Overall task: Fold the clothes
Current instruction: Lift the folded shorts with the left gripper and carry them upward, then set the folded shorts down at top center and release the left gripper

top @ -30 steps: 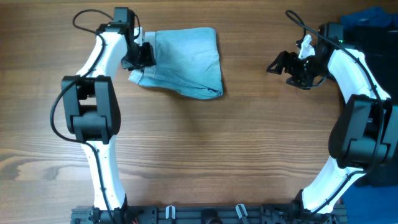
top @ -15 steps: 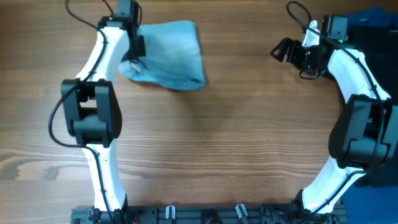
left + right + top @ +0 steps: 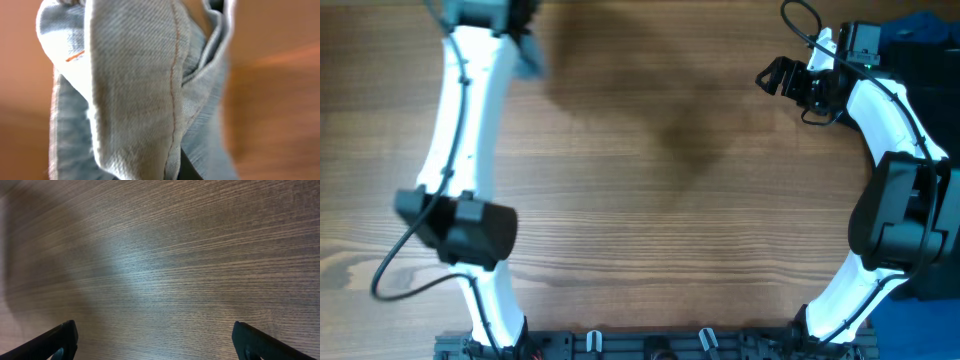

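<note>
1. While our left arm is standing stretched out toward the far left corner of the surface [image 3: 650, 230], we are gripping the shorts [image 3: 135, 90] in the left pincer [image 3: 518, 18]. The cloth is partly hiding the fingers themselves from the wrist camera.
2. We are seeing the light blue denim bunched right against the left wrist camera. It is filling most of that view in thick, hanging folds.
3. We are noticing a line of orange-brown stitching running down the middle fold, and a short orange stitch showing on the paler fold at the upper left.
4. From overhead we are catching only a small, blurred scrap of the pale blue cloth beside the left arm, near the top edge. We are not making out the rest of the garment in that view.
5. We are seeing a soft shadow lying across the upper middle of the bare wood.
6. We are holding the right pincer [image 3: 775, 78] wide apart and gripping nothing. Its two dark fingertips [image 3: 60, 337] are sitting at opposite lower corners of the right wrist view, with only wood grain between them.
7. We are keeping that pincer over the far right part of the surface, well apart from the shorts.
8. We are seeing a dark blue cloth [image 3: 920, 25] lying at the top right corner, just beyond the right arm.
</note>
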